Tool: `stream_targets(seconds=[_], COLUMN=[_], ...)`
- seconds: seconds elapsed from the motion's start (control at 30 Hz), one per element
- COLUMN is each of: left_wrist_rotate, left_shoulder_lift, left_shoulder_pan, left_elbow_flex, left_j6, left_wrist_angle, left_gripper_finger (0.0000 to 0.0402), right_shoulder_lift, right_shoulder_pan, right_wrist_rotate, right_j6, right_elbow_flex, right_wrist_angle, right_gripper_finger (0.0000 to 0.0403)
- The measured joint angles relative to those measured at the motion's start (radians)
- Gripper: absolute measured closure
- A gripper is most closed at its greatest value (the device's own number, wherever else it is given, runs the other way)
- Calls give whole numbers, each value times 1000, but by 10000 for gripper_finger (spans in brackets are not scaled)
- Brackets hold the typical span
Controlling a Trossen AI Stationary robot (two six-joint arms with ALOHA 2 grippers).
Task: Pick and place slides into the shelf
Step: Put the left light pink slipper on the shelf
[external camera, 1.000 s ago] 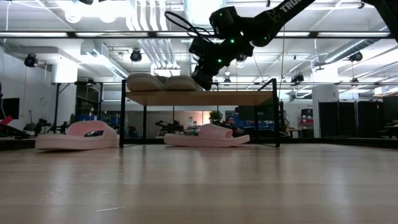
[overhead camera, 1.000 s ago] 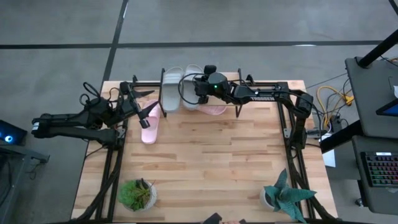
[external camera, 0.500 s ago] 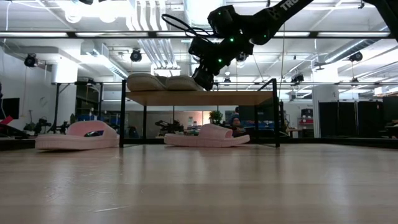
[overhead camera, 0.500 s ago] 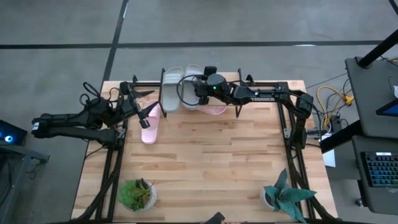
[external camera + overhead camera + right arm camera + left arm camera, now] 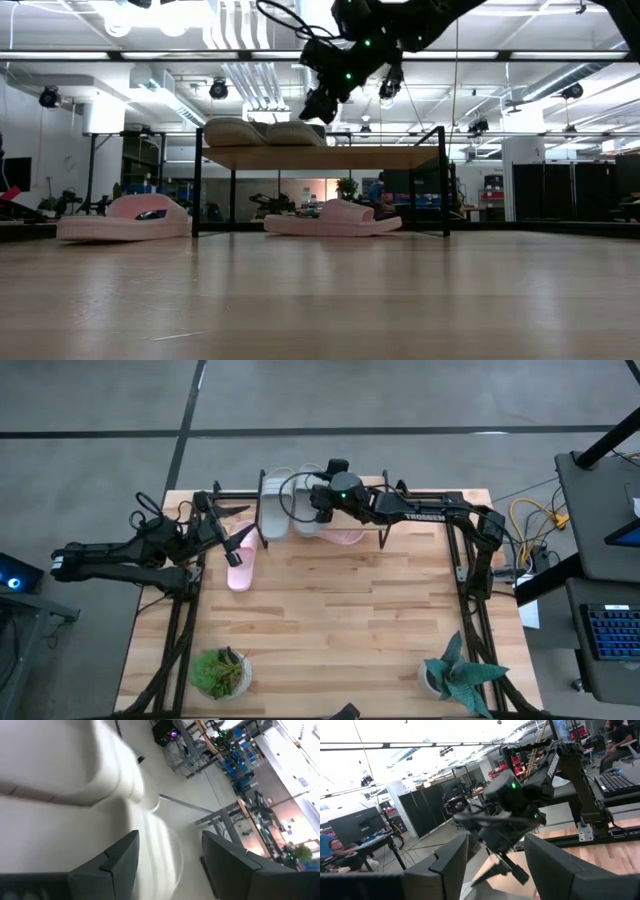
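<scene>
Two pale grey slides (image 5: 288, 502) lying side by side on the shelf (image 5: 320, 157) top at 12 o'clock, one pink slide (image 5: 333, 219) tucked beneath. Second pink slide (image 5: 241, 565) at 10 o'clock, not yet shelved. Right gripper (image 5: 316, 104) just above the grey pair, fingers spread, empty; left gripper (image 5: 232, 538) high above the loose slide, parted, holding nothing.

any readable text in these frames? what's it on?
"TROSSEN": white letters along the right arm in the high view; small, only just legible.
Same brand lettering on that arm's upright link in the left wrist view: seen at an angle, only partly readable.
Nothing readable on the slides or the shelf.
</scene>
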Motion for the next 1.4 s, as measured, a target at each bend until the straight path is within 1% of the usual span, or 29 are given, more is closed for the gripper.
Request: stream_targets(seconds=[0.17,0.27,0.33,0.47,0.57,0.67,0.8,0.93,1.07,1.3,1.4], left_wrist_rotate=[0,-10,-22,-45,-50,-65,-130,-186,-235,-253,-252], left_shoulder_lift=[-1,4,10,31,59,83,104,120,129,151,165], left_shoulder_pan=[0,0,0,0,0,0,0,0,0,0,0], left_elbow_flex=[3,1,1,2,12,28,35,33,32,33,29], left_j6=[2,1,1,1,0,-1,-2,-3,-5,-197,-238], left_wrist_angle=[1,-15,-34,-23,-25,-77,-139,-237,-348,-571,-640], left_gripper_finger=[221,221,221,221,221,221,221,221,221,221,221], right_shoulder_lift=[-8,-30,-58,-144,-220,-295,-384,-447,-493,-553,-577], right_shoulder_pan=[20,38,52,70,68,65,81,108,132,152,151], right_wrist_rotate=[70,116,116,101,5,-100,-159,-168,-168,-166,-155], right_j6=[7,40,63,111,188,246,321,352,365,365,358], right_elbow_flex=[69,96,98,79,35,-30,-133,-246,-324,-424,-447], right_wrist_angle=[-68,-103,-114,-142,-167,-172,-173,-169,-165,-89,-69], right_gripper_finger=[197,201,206,217,227,236,246,254,262,273,277])
